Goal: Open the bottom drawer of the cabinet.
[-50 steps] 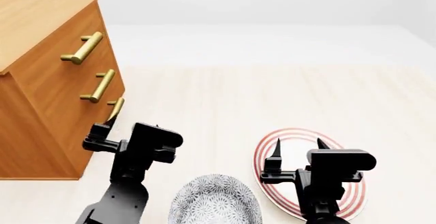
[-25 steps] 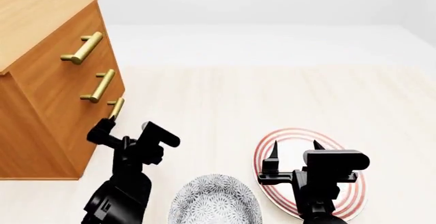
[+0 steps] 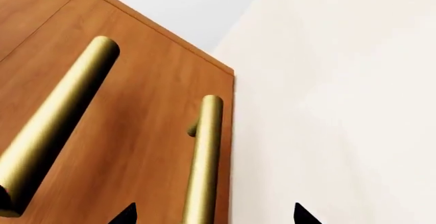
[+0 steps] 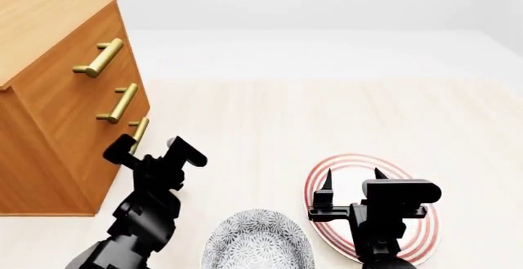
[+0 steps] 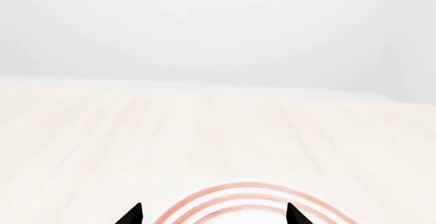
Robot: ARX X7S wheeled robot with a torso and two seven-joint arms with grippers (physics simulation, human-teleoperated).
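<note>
1. The cabinet (image 4: pixel 57 97) stands at the far left of the bench (image 4: pixel 327 116); the bottom drawer (image 4: pixel 122 149) is its lowest front, shut as far as I can judge, its brass handle (image 4: pixel 139 130) just beyond the left end effector (image 4: pixel 151 149)
2. The left end effector is spread; in the left wrist view the two dark fingertips (image 3: pixel 126 215) sit either side of the lowest handle bar (image 3: pixel 204 157) without touching it
3. Risk, as I judge it: the middle handle (image 3: pixel 54 132) lies close beside; a small drift toward it would grip the wrong drawer; closing off-centre might let the round bar slip out during the pull
4. The handle's long axis runs along the drawer front, slanting away from the robot; the drawer faces out over the bench, toward the striped plate (image 4: pixel 408 244) side
5. The right end effector (image 4: pixel 353 177) hangs spread over the plate, well apart from the cabinet; a patterned bowl (image 4: pixel 257 241) sits between the arms
</note>
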